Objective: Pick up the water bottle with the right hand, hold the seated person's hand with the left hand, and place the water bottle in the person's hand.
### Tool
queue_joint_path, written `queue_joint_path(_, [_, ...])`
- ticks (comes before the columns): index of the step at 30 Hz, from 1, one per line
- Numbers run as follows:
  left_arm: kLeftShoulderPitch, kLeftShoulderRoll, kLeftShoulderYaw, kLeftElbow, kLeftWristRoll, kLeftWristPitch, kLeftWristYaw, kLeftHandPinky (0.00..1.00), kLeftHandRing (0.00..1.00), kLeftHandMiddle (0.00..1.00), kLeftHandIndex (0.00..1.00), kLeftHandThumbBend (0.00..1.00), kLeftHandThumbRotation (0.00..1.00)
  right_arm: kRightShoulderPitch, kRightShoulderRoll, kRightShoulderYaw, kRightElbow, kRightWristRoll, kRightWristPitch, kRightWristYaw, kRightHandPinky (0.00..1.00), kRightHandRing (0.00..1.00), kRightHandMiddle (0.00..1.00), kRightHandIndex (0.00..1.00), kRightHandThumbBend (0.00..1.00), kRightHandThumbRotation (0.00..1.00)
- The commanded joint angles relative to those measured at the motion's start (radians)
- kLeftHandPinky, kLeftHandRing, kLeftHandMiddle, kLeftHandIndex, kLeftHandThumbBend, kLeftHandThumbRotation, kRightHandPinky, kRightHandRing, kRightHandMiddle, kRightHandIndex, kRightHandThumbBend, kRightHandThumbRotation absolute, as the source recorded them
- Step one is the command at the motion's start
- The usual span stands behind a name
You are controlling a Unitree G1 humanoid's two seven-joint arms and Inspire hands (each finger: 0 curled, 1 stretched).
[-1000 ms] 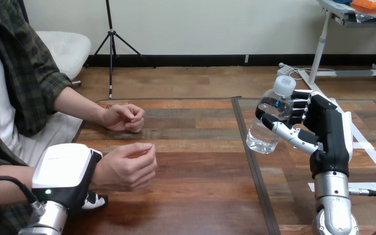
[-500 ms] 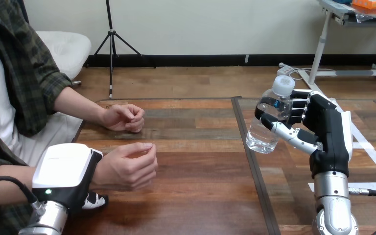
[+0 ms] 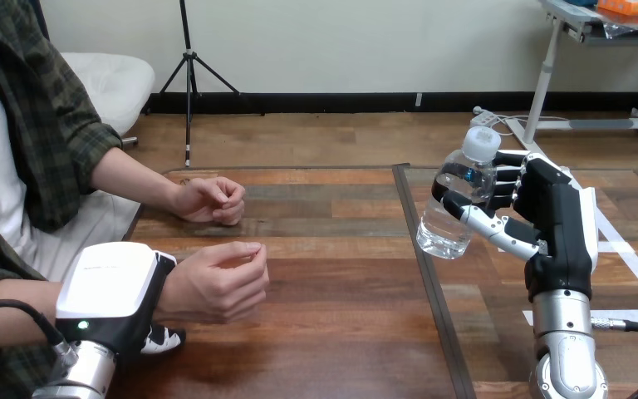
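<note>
My right hand (image 3: 561, 224) is shut on a clear water bottle (image 3: 457, 204) with a white cap. It holds the bottle tilted, above the floor at the right, with the thumb across the front. My left hand (image 3: 108, 287) is at the lower left, its white back facing up over the person's wrist. Its fingers (image 3: 164, 338) curl under that wrist. The person's held hand (image 3: 220, 283) is loosely curled, palm turned inward, and sits well left of the bottle.
The person's other hand (image 3: 210, 199) is held loosely closed above the wooden floor (image 3: 332, 332) further back at the left. A dark seam (image 3: 432, 274) runs front to back across the floor just under the bottle.
The bottle in my right hand has drifted very slightly left. My left hand and both of the person's hands have stayed where they were.
</note>
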Motion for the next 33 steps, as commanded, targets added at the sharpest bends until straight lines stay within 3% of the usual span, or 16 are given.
queue_joint_path(1, [-0.023,-0.001,-0.010,-0.036,-0.001,-0.022,0.019,0.31,0.35,0.40,0.43,0.81,0.00,-0.053,0.005,0.003,-0.081,0.014,-0.036,0.007,0.40,0.44,0.49,0.53,0.72,0.00])
queue_joint_path(12, [-0.023,-0.002,-0.009,-0.040,-0.005,-0.024,0.017,0.30,0.34,0.39,0.42,0.81,0.00,-0.056,0.006,0.006,-0.076,0.017,-0.063,0.026,0.39,0.44,0.49,0.53,0.71,0.00])
queue_joint_path(21, [-0.026,0.004,-0.014,-0.042,0.019,-0.023,0.041,0.28,0.31,0.36,0.38,0.81,0.00,-0.054,0.005,0.010,-0.085,-0.004,-0.061,0.008,0.38,0.44,0.49,0.53,0.72,0.00])
queue_joint_path(33, [-0.023,0.003,-0.007,-0.054,0.007,-0.025,0.035,0.30,0.34,0.39,0.41,0.82,0.00,-0.055,0.009,0.008,-0.088,0.018,-0.061,0.029,0.38,0.44,0.49,0.53,0.72,0.00])
